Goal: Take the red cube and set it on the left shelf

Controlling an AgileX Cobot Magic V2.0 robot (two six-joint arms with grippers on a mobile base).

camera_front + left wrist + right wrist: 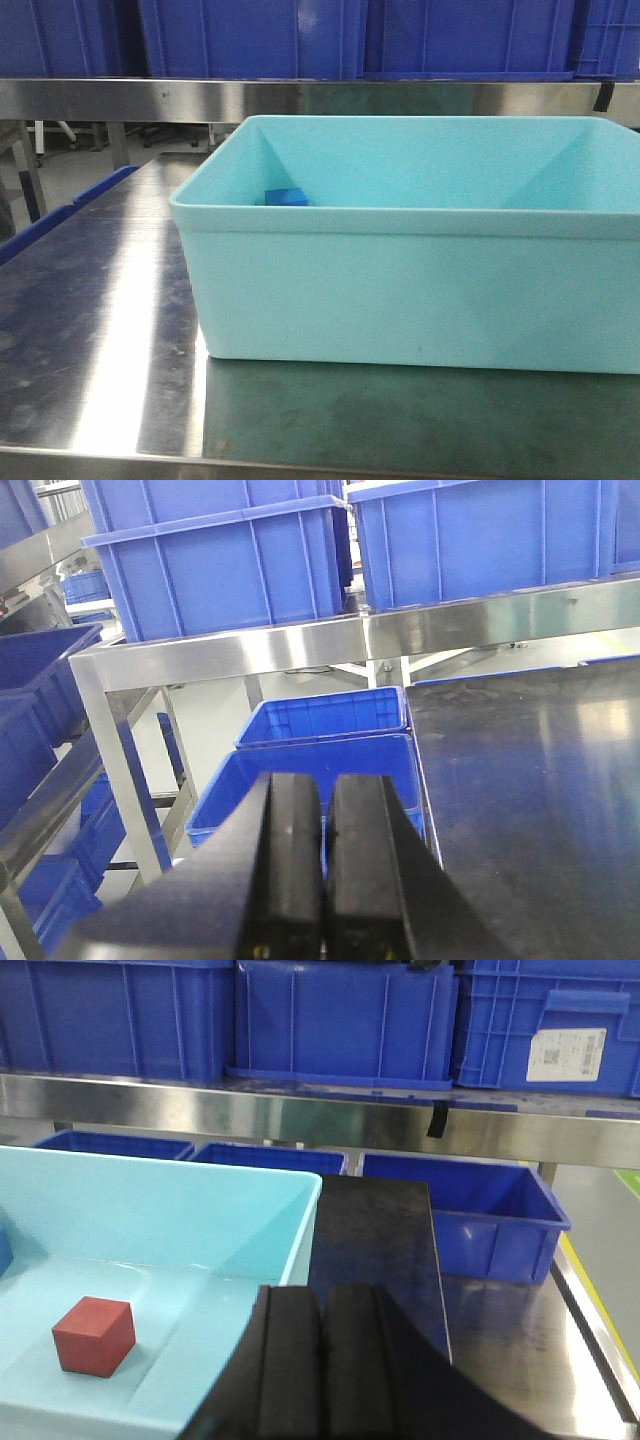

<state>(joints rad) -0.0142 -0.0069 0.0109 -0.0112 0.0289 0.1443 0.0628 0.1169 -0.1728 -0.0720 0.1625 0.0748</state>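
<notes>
The red cube (93, 1334) lies on the floor of the light-turquoise tub (250, 1230), seen in the right wrist view at lower left. My right gripper (322, 1305) hangs shut and empty over the tub's near right corner, right of the cube and apart from it. My left gripper (326, 800) is shut with nothing between its fingers, over blue bins beside the table's left edge. In the front view the tub (400, 290) covers the middle and right of the table; its wall hides the cube, and neither gripper shows there. The left shelf (60, 790) is a steel rack at the left.
A small blue block (286, 197) sits in the tub's far left corner. Blue crates (340, 1020) stand on the steel shelf (320, 1115) behind the table. Open blue bins (320, 750) sit below the table's left side, and others (470, 1210) behind it.
</notes>
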